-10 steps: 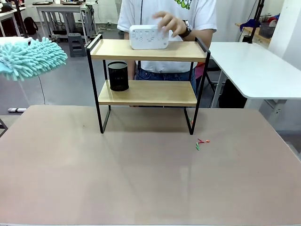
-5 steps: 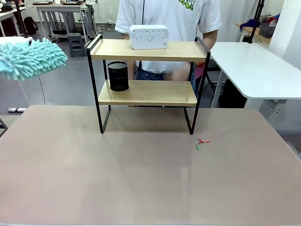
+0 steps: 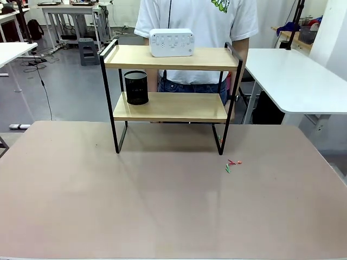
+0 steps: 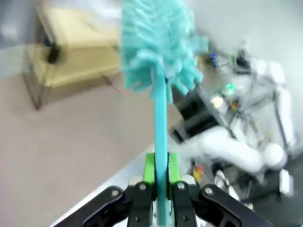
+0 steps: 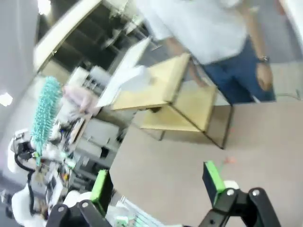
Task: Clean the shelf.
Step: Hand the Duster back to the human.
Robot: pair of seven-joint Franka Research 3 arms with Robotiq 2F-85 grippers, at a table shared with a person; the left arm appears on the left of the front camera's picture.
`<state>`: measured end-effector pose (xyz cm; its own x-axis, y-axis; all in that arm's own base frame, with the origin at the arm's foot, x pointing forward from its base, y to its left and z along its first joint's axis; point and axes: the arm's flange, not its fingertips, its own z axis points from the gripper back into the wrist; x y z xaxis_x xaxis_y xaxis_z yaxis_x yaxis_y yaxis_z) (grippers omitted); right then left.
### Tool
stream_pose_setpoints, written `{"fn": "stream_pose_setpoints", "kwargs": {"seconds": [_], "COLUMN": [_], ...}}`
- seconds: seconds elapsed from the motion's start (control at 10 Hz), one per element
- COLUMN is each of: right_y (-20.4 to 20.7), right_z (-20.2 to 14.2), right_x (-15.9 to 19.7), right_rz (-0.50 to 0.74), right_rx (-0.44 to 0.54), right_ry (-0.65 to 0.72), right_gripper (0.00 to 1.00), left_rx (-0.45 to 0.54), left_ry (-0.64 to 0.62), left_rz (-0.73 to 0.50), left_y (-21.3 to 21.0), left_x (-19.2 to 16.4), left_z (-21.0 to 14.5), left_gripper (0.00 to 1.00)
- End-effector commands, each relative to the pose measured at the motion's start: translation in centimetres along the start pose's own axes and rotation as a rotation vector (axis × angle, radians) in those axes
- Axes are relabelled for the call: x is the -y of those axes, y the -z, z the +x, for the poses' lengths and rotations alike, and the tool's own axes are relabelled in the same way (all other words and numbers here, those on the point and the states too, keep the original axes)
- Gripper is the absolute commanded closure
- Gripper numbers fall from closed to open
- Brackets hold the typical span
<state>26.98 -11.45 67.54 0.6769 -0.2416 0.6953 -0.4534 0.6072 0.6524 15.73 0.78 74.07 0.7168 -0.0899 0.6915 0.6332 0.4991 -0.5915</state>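
The shelf (image 3: pixel 171 107) stands at the far middle of the table: two light wooden boards in a black frame. A white box (image 3: pixel 171 42) sits on its top board and a black mesh cup (image 3: pixel 136 87) on the lower one. In the left wrist view my left gripper (image 4: pixel 161 177) is shut on the handle of a teal fluffy duster (image 4: pixel 158 45), held up in the air; the shelf (image 4: pixel 71 56) lies blurred at upper left. My right gripper (image 5: pixel 158 182) is open with nothing between its fingers, high above the table, and the shelf (image 5: pixel 175 94) is ahead of it.
A person in a white shirt (image 3: pixel 195 16) stands behind the shelf. Small red and green scraps (image 3: pixel 232 164) lie on the table right of the shelf's front leg. A white table (image 3: pixel 293 76) stands at the right, another at far left (image 3: pixel 13 51).
The person's hand left the white box and drew back. The teal duster, seen at the front view's left edge before, has moved out of that view.
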Motion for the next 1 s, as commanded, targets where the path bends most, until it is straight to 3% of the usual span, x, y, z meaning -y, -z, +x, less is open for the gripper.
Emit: {"fn": "stream_pose_setpoints", "kwargs": {"seconds": [0.0,0.2,0.3,0.4,0.5,0.6,0.7,0.8,0.9], "right_y": [6.0,8.7,7.1,7.1,7.1,8.5,10.9,14.2,17.2], "right_z": [-2.0,-8.3,-1.7,-1.7,-1.7,-4.4,-3.9,-2.9,-1.7], "right_x": [-1.0,-1.9,-3.4,-3.4,-3.4,-3.0,-1.8,-1.9,-2.3], "right_rz": [0.192,0.287,0.175,0.175,0.175,0.219,0.321,0.365,0.379], "right_rx": [-0.106,-0.277,-0.129,-0.129,-0.129,-0.190,-0.248,-0.315,-0.399], "right_ry": [-0.035,-0.037,-0.039,-0.039,-0.039,-0.029,-0.012,-0.042,-0.051], "right_gripper": [0.00,0.00,0.00,0.00,0.00,0.00,0.00,0.00,0.00], "left_rx": [-0.352,-0.679,-0.736,-0.481,-0.481,-0.642,-0.762,-0.840,-0.856], "left_ry": [0.139,0.212,0.122,0.098,0.098,0.072,0.102,0.150,0.167], "left_rz": [-0.162,-0.266,-0.179,-0.214,-0.214,-0.237,-0.338,-0.407,-0.430], "left_y": [4.9,10.9,12.0,9.5,9.5,13.1,16.1,18.3,19.3], "left_x": [0.3,0.6,-0.5,2.0,2.0,0.3,-0.1,-0.5,-0.6], "left_z": [-0.7,-1.1,-1.5,-2.5,-2.5,-2.6,-1.7,-0.7,-0.2], "left_gripper": [0.87,0.87,0.87,0.87,0.87,0.87,0.87,0.87,0.87]}}
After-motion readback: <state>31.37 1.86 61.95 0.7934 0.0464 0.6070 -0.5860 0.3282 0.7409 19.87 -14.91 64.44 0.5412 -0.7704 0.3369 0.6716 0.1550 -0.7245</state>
